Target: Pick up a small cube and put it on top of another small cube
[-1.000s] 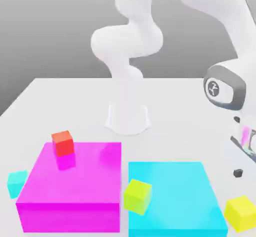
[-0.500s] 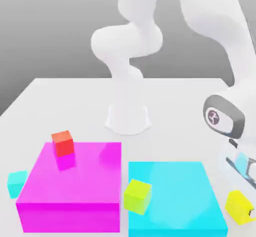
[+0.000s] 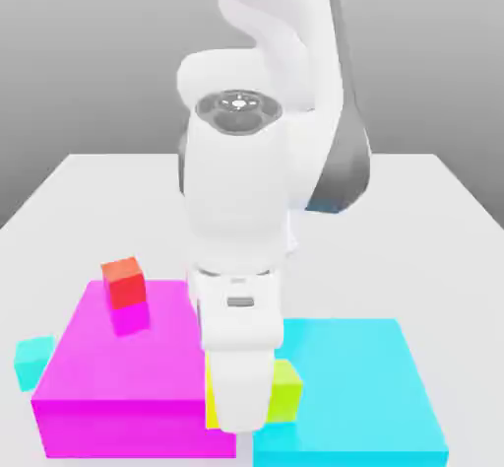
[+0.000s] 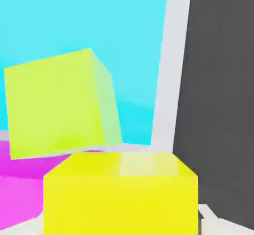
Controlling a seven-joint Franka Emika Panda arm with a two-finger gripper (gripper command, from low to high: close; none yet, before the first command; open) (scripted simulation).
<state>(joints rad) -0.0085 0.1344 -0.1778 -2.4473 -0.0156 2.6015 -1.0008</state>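
Arm (image 3: 241, 258) swung across, now hiding lime cube (image 3: 286, 392).

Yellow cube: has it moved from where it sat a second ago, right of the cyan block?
Yes. The yellow cube has gone toward the exterior view's left, across the cyan block, and is now beside the lime cube, held in the shut gripper.

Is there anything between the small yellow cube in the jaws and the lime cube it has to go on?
Nothing visible. In the hand view the small pure-yellow cube sits in the gripper, and the small lime yellow-green cube lies just beyond it, its top bare, by the flat cyan block and the flat magenta block.
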